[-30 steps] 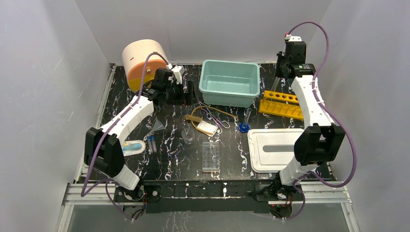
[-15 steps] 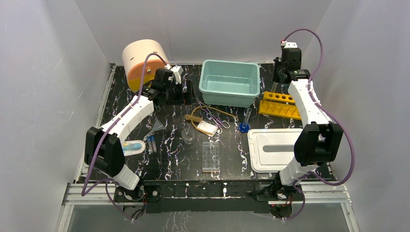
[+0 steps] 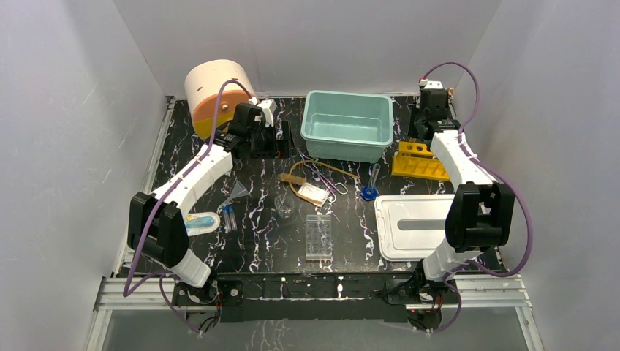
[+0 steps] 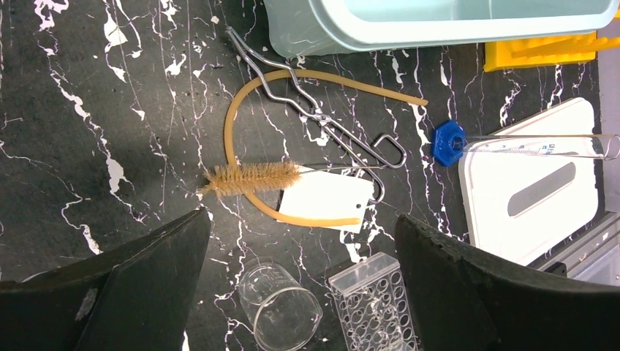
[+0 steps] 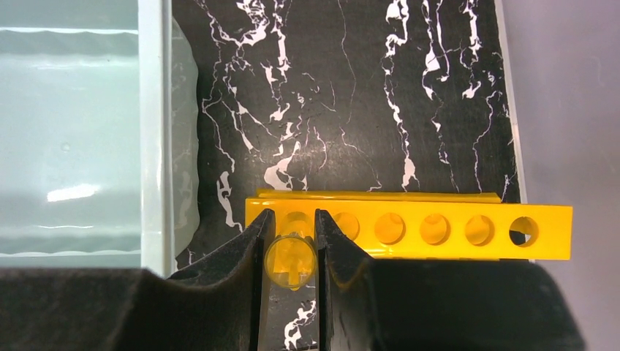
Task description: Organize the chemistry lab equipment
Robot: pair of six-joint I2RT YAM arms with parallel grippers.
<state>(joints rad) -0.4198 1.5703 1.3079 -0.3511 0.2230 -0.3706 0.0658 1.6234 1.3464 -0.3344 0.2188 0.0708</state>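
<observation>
A: Starting nearest the bases: seeing the clear well plate [image 3: 319,238], the little beaker [image 3: 286,205], the thin tubes [image 3: 229,216] and the clear funnel [image 3: 239,192] lying loose on the worktop [image 5: 351,95], left of the white lid [image 3: 417,225]. Not yet sorting any of them.

B: Looking further out at the left end effector [image 4: 301,219]?

A: Hovering spread wide above the bristle brush [image 4: 252,178], the white tag [image 4: 326,199], the tan rubber tubing [image 4: 241,110] and the metal tongs [image 4: 322,124]; grasping nothing. Spotting the blue-footed cylinder [image 4: 447,143] to their right, apparently standing on its foot.

B: And moving on to the far right corner?

A: Watching the right end effector [image 5: 291,223] clamping a clear test tube [image 5: 290,263], seen end-on, pointing down at the left end of the yellow rack [image 5: 439,230], beside the teal bin [image 5: 155,110].

B: Judging that as the step in hand, then: slotting the tube into the end hole.

A: Agreeing. Advising centring the tube over the hole before lowering, keeping it upright, descending slowly, avoiding catching the hole's rim or nudging the rack toward the bin, and letting go only once seated. Not being able to tell whether already touching the rack.

B: Leaving the cream-and-orange drum [image 3: 212,91] at the far left alone.
</observation>
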